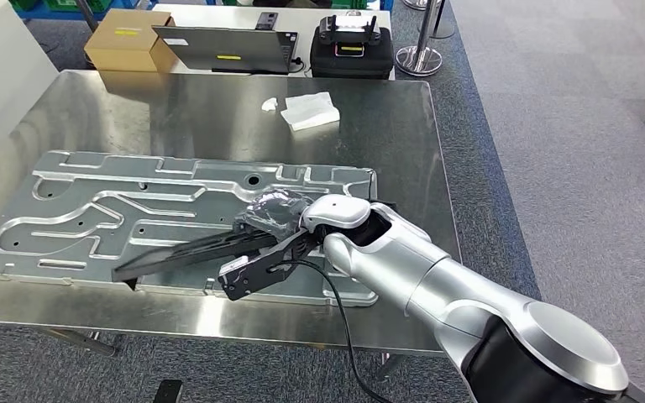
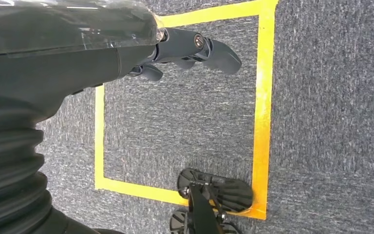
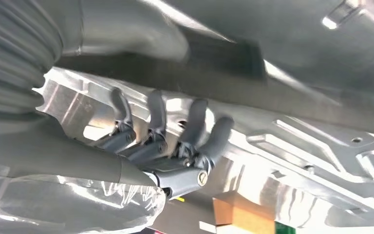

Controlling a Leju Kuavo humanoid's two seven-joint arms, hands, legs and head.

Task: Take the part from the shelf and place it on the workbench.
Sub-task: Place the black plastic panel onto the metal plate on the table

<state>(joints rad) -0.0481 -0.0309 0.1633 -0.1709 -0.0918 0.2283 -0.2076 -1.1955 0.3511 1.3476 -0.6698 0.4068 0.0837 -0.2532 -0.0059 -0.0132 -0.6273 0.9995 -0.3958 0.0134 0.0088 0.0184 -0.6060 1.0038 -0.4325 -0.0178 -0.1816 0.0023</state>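
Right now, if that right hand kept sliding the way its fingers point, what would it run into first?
Probably nothing soon. The right hand holds a long black part over the grooved metal plate on the steel workbench, pointing along the plate toward its far end. That line looks free, though depth is hard to judge.

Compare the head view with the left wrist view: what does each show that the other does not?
Head view alone: the right hand holding a long dark part over the ribbed metal plate on the steel workbench. Left wrist view alone: the left hand, holding nothing, above yellow floor tape. Both share the grey carpet.
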